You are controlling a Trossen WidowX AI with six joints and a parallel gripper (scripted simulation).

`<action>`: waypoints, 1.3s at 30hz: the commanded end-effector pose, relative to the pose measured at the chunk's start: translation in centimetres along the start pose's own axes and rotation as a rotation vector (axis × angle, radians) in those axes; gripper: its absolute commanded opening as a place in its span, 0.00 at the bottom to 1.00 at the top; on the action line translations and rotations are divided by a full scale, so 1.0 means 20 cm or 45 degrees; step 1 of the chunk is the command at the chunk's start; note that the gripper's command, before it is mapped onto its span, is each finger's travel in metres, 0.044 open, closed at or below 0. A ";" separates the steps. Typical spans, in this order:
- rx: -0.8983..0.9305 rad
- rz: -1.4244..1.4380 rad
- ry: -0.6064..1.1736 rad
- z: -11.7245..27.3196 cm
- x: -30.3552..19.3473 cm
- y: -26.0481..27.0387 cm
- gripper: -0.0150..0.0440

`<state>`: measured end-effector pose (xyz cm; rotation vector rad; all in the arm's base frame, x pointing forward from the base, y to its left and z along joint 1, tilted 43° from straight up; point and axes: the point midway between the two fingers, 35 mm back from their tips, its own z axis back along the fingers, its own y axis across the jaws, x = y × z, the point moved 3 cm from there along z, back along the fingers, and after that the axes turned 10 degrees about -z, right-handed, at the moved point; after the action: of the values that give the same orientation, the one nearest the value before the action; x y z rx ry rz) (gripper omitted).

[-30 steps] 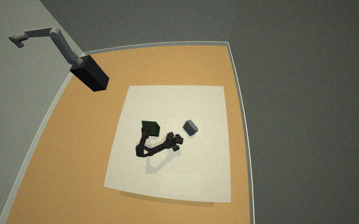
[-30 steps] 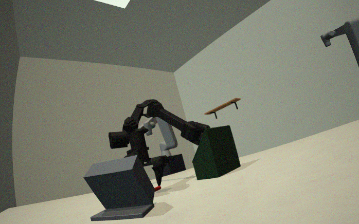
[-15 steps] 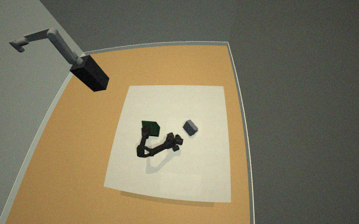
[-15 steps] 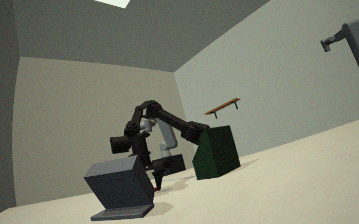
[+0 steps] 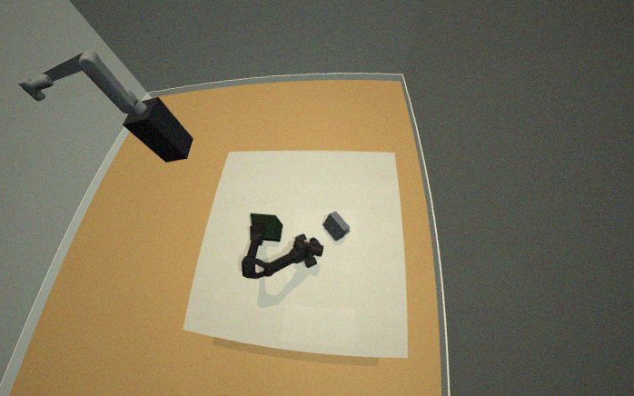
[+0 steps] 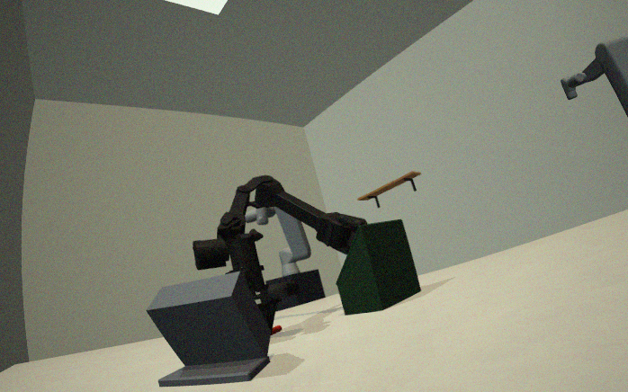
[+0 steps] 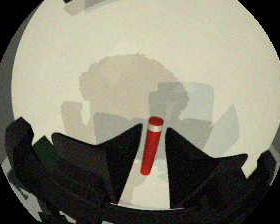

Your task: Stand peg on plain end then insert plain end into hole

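The red peg lies on the table, its white band near the end that points away from the wrist in the wrist view. My gripper points down low over it. Its fingers are part-way together, one on each side of the banded end, with a narrow gap showing on both sides, so it is open around the peg. The grey sloped panel stands close to the gripper; its hole cannot be made out. In the exterior view it hides part of the gripper and peg.
A dark green block stands by the arm's base on the pale table. A grey arm on a black pedestal stands beyond the table, and a wooden shelf hangs on the wall.
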<state>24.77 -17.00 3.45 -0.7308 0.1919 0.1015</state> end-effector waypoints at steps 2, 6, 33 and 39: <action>-0.004 0.010 0.004 0.00 0.00 0.00 0.44; -0.004 0.010 0.004 0.00 0.00 0.00 0.41; 0.029 0.002 -0.161 0.04 -0.04 -0.01 0.34; 0.041 0.002 -0.226 0.06 -0.06 -0.01 0.34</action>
<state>23.96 -16.55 4.36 -0.6936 0.0558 0.1510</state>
